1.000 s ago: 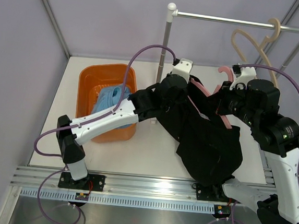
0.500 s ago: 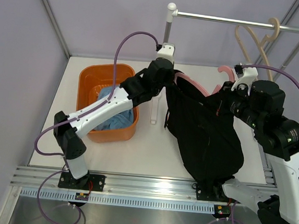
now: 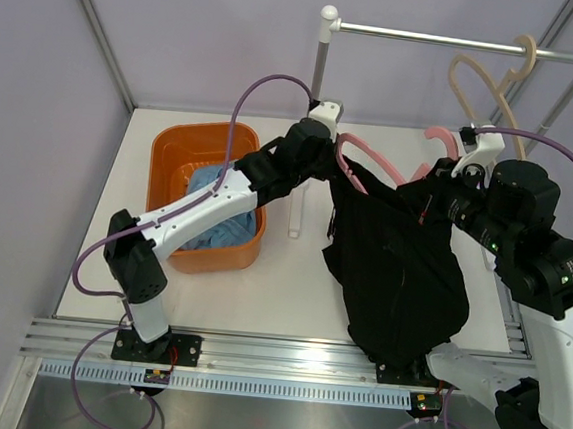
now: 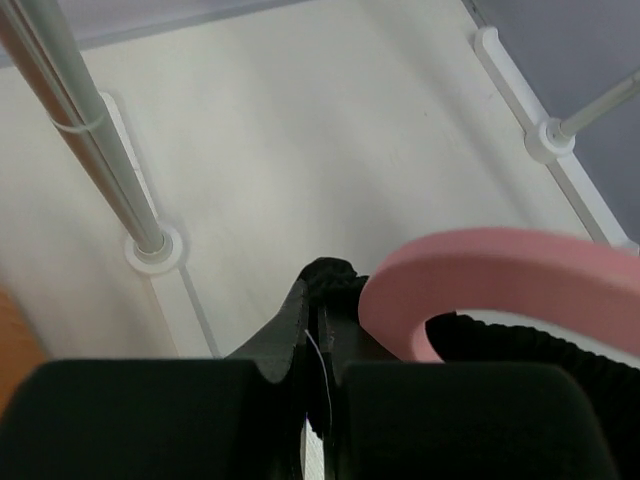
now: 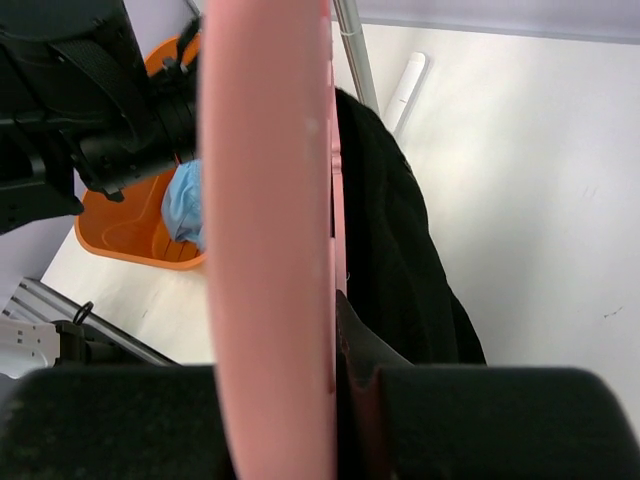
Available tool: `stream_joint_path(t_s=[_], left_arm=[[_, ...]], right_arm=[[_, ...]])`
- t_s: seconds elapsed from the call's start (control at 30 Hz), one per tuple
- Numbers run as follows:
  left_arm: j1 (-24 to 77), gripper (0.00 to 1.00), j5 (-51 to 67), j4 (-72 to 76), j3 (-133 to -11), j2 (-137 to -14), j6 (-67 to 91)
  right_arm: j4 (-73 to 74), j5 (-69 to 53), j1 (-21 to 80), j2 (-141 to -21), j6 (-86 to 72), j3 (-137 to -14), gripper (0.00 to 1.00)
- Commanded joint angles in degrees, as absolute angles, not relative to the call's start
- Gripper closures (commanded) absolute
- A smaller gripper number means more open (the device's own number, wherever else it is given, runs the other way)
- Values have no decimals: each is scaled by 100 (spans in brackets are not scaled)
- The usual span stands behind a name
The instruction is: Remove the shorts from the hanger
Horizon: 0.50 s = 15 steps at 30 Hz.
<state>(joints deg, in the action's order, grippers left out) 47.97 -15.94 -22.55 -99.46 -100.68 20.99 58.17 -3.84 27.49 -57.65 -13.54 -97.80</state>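
The black shorts (image 3: 402, 275) hang from a pink hanger (image 3: 355, 166) held in the air between my two arms. My left gripper (image 3: 333, 168) is shut on the shorts' waistband (image 4: 328, 280), right beside the hanger's curved end (image 4: 480, 285). My right gripper (image 3: 442, 183) is shut on the hanger's bar (image 5: 265, 200), close to its hook (image 3: 440, 138). In the right wrist view the shorts (image 5: 400, 250) drape down the right side of the hanger. The hanger's middle is covered by the cloth.
An orange bin (image 3: 171, 154) holding a blue cloth (image 3: 214, 183) stands at the left, under my left arm. A clothes rack (image 3: 452, 38) with a beige hanger (image 3: 489, 77) stands at the back; its left pole (image 4: 90, 130) is close to my left gripper.
My left gripper shut on the waistband and drew it back and to the left, stretching the shorts along the hanger. My right arm shifted slightly right with the hanger.
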Motion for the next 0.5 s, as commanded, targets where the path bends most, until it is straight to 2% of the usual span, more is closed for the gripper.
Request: stream_joint_path(t_s=[0.0, 0.2, 0.4, 0.47], left_arm=[[4772, 100, -1346, -1916, -9660, -9704, 1995], [5369, 100, -985, -1653, -9273, -9186, 1618], [6152, 100, 815, -827, -8368, -8044, 932], [6353, 100, 1991, -695, -8035, -7640, 679]], right_arm=[[5555, -405, 2804, -5581, -1494, -9791, 100], [5221, 87, 2795, -5607, -1582, -9598, 100], [4589, 720, 2795, -5783, -1635, -9194, 100], [4369, 826, 2795, -5879, -1661, -9097, 100]])
